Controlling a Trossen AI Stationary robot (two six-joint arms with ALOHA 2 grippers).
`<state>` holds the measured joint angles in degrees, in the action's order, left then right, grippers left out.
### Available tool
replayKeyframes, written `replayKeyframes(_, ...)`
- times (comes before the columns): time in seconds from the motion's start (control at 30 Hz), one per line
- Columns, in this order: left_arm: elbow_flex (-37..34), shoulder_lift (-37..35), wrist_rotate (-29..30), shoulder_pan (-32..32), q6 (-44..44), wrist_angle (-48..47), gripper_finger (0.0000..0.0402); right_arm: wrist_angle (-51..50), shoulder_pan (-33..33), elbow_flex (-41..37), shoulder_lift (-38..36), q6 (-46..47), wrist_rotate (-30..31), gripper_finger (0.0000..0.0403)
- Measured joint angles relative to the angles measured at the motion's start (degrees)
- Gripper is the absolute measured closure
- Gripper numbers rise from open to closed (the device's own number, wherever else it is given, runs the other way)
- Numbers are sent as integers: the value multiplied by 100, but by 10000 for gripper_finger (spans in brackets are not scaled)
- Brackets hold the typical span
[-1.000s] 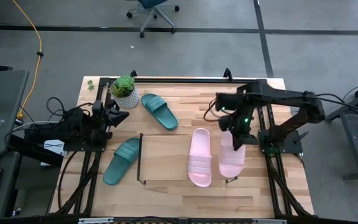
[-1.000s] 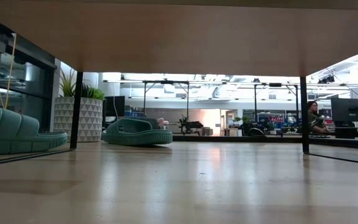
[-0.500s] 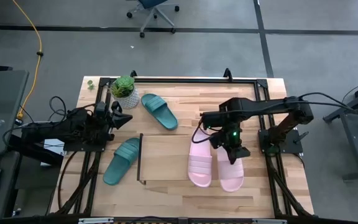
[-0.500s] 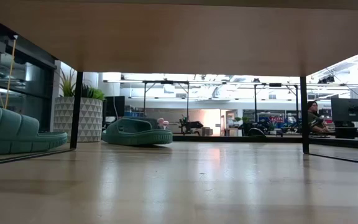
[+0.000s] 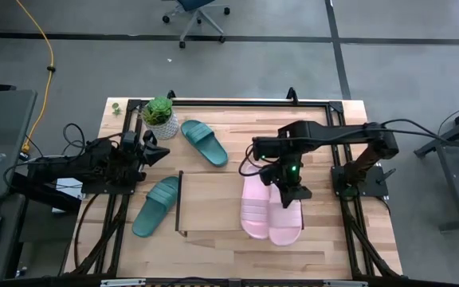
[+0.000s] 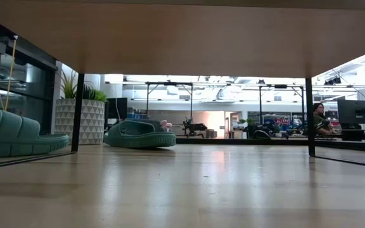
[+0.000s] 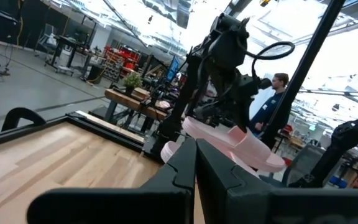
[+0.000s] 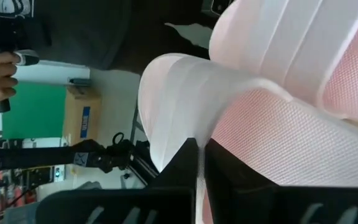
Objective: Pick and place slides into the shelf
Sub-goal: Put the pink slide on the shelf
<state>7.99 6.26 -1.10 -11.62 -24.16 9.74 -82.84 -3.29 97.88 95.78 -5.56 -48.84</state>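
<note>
Slides are sitting half sorted: right gripper [image 5: 291,188], jaws clamped on a pale pink ribbed rubber slide [image 5: 285,223], is setting it beside its twin [image 5: 255,211] on the low wood-topped wire shelf [image 5: 213,199], two teal slides [image 5: 204,142] remaining outside, left gripper [image 5: 154,149] closed empty.

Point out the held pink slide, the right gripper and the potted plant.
Held pink slide [image 5: 287,226], high view, on its sole below the gripper.
Right gripper [image 5: 288,191], high view, midway between its fingertips, shut on the slide's strap.
Potted plant [image 5: 159,109], high view, on its green leaves.
</note>
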Motion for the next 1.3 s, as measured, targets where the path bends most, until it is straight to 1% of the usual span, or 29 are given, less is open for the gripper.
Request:
replayKeyframes(0.17,0,0,-1,0,-5,2,401,-552,-2,1,58,-204,509,403)
replayKeyframes(0.4,0,0,-3,1,-3,0,401,-478,6,1,67,-185,780,403)
replayKeyframes(0.5,0,0,-105,2,-1,-2,401,-480,32,1,67,-192,830,403)
replayKeyframes(0.6,0,0,-419,0,-73,-2,401,-389,31,1,85,-203,829,403)
replayKeyframes(0.7,0,0,-906,1,-461,-50,401,-364,31,1,117,-197,808,403)
replayKeyframes(0.8,0,14,-1304,2,-789,-324,401,-344,31,2,138,-196,794,403)
replayKeyframes(0.93,-2,167,-1377,2,-823,-771,401,-289,31,1,139,-194,791,403)
replayKeyframes(1.17,-2,633,-1870,3,-639,-612,401,-268,40,1,139,-179,792,403)
replayKeyframes(1.3,-2,849,-2027,4,-567,-631,401,-261,44,1,139,-177,793,403)
